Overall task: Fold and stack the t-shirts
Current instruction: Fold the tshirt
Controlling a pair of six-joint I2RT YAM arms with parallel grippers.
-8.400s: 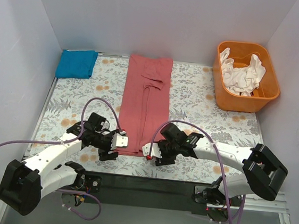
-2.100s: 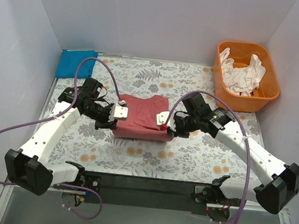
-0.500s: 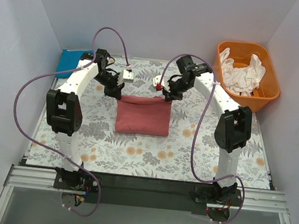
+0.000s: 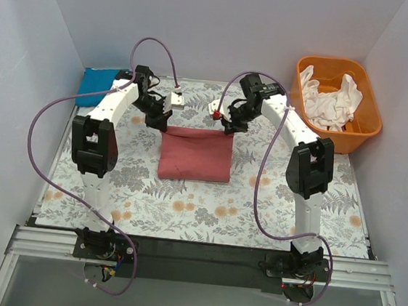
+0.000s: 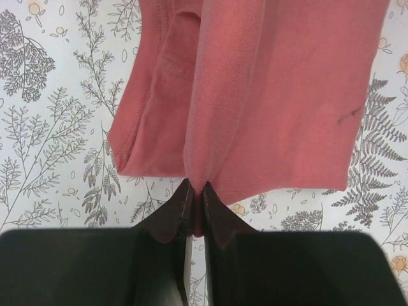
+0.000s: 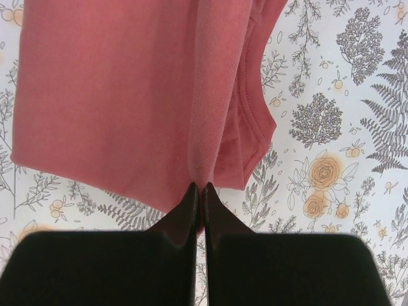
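Near the middle of the table (image 4: 271, 204), the folded rose-red t-shirt (image 4: 196, 159) is pinched at both far corners.
The blue t-shirt (image 4: 101, 87) is laid far left; the left gripper (image 4: 159, 122) and the right gripper (image 4: 227, 125) are each clamped on cloth. If one corner is released first, the fold may be dragged askew.

A: Where's the red shirt (image 4: 196, 156)?
B: In the middle, folded into a rectangle, its far edge pinched up at both corners.
A: And the blue shirt (image 4: 90, 86)?
B: Folded flat, far left corner, well apart.
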